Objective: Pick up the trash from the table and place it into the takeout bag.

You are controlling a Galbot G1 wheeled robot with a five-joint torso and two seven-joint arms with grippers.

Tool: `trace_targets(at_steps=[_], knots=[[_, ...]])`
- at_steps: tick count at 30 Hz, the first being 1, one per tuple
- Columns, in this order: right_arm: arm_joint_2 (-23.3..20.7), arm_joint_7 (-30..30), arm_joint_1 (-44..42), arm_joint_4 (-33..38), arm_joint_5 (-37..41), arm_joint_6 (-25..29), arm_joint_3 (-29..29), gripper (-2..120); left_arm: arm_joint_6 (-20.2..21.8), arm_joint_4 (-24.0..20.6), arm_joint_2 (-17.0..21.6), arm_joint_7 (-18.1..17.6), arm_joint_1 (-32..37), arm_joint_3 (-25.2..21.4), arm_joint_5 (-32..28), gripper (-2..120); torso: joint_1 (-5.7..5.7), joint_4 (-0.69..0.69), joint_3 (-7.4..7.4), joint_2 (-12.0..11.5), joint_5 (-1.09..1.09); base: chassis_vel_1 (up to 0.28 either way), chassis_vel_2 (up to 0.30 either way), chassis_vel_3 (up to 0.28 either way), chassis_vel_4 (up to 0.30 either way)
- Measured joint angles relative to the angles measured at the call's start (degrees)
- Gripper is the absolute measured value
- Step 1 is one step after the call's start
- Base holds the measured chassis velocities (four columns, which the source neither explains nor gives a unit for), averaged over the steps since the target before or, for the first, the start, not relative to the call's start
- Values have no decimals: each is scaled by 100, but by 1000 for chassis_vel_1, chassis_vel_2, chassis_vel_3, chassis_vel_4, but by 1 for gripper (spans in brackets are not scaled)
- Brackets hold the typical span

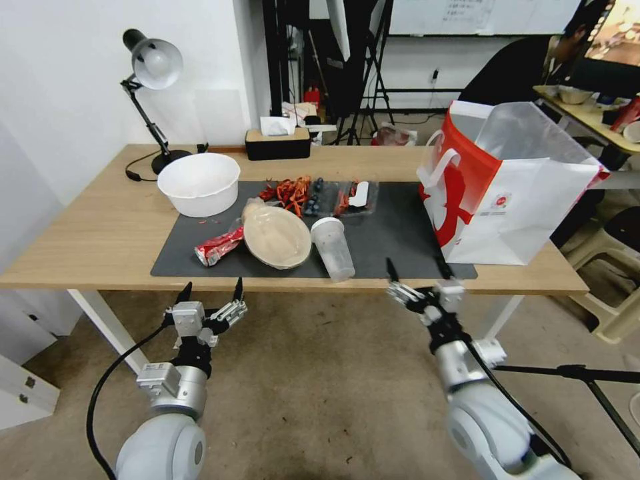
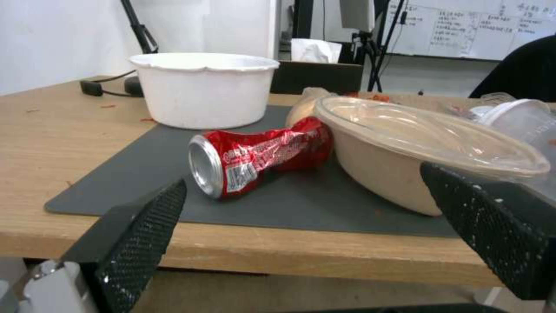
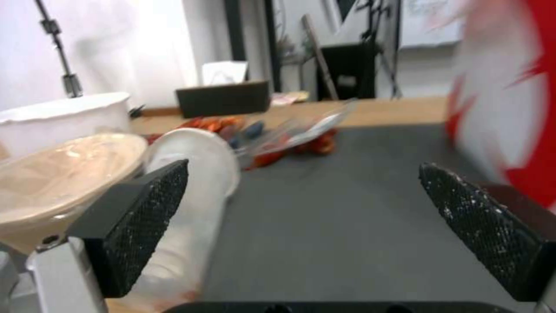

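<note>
On the table (image 1: 80,227) a dark grey mat (image 1: 393,233) carries the trash. A crushed red can (image 1: 219,247) (image 2: 260,154) lies on its side against a beige round bowl (image 1: 277,237) (image 2: 382,174) with a clear lid. A tan ball in clear wrap (image 1: 252,208) sits behind the bowl. To the bowl's right lies a clear plastic cup (image 1: 332,248) (image 3: 191,182) on its side. The takeout bag (image 1: 507,193) (image 3: 510,108) stands open at the right end. My left gripper (image 1: 210,290) (image 2: 304,187) hovers open just before the table's front edge, facing the can. My right gripper (image 1: 417,270) (image 3: 304,174) is open at the front edge, between cup and bag.
A large white plastic bowl (image 1: 199,183) (image 2: 203,89) stands at the mat's back left. Red shreds and blueberries with a clear tray (image 1: 320,195) lie at the back middle. A desk lamp (image 1: 152,67) and a tissue box (image 1: 277,141) sit along the far edge.
</note>
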Motion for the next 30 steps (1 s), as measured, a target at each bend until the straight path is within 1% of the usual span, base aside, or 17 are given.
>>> trace_targets(at_steps=[2, 3, 6, 7, 9, 11, 12, 14, 15, 17, 22, 24, 28, 30], knots=[[-27, 127, 559, -193, 274, -317, -361, 99, 0, -3, -13, 1, 8, -6, 7, 100, 0, 1, 0, 0, 0, 0, 0, 0, 0], [-27, 127, 559, -193, 274, -317, -361, 99, 0, -3, -13, 1, 8, -6, 7, 100, 0, 1, 0, 0, 0, 0, 0, 0, 0], [-25, 343, 1186, -384, 685, -732, -818, 99, -14, -9, -36, -1, 20, -43, 10, 100, 0, 1, 0, 0, -1, 0, 0, 0, 0], [-25, 343, 1186, -384, 685, -732, -818, 99, -14, -9, -36, -1, 20, -43, 10, 100, 0, 1, 0, 0, -1, 0, 0, 0, 0], [0, 504, 1423, -470, 851, -964, -1030, 99, -36, -9, -41, -7, 35, -65, 10, 100, 0, 1, 0, 0, -1, 0, 0, 0, 0], [56, 859, 1664, -495, 1084, -1510, -1291, 97, -81, -10, -45, -27, 64, -93, 10, 100, 0, 0, 0, 0, 0, 0, 0, 0, 0], [56, 859, 1664, -495, 1084, -1510, -1291, 97, -81, -10, -45, -27, 64, -93, 10, 100, 0, 0, 0, 0, 0, 0, 0, 0, 0], [98, 1037, 1787, -497, 1178, -1807, -1406, 90, -108, -11, -44, -43, 81, -110, 10, 100, 0, 0, 0, 0, 0, 0, 0, 0, 0], [98, 1037, 1787, -497, 1178, -1807, -1406, 90, -108, -11, -44, -43, 81, -110, 10, 100, 0, 0, 0, 0, 0, 0, 0, 0, 0], [134, 1122, 1895, -533, 1249, -2005, -1518, 83, -125, -11, -45, -53, 90, -116, 10, 100, 0, 0, -1, 0, 0, 0, 0, 0, 0], [178, 1218, 1981, -549, 1318, -2229, -1610, 81, -137, -11, -57, -58, 91, -116, 12, 100, 1, 1, -1, 0, 0, 0, 0, 0, 0], [209, 1348, 1972, -499, 1392, -2599, -1616, 81, -141, -15, -68, -59, 81, -116, 23, 100, 0, 0, -1, 0, 0, 0, 0, 0, 0], [211, 1413, 1951, -488, 1411, -2782, -1606, 78, -145, -15, -67, -61, 78, -115, 24, 100, 0, 0, -1, 0, 0, 0, 0, 0, 0], [227, 1425, 1932, -489, 1414, -2782, -1598, 65, -159, -1, -64, -61, 73, -109, 27, 100, 0, 0, -1, 0, 0, 0, 0, 0, 0]])
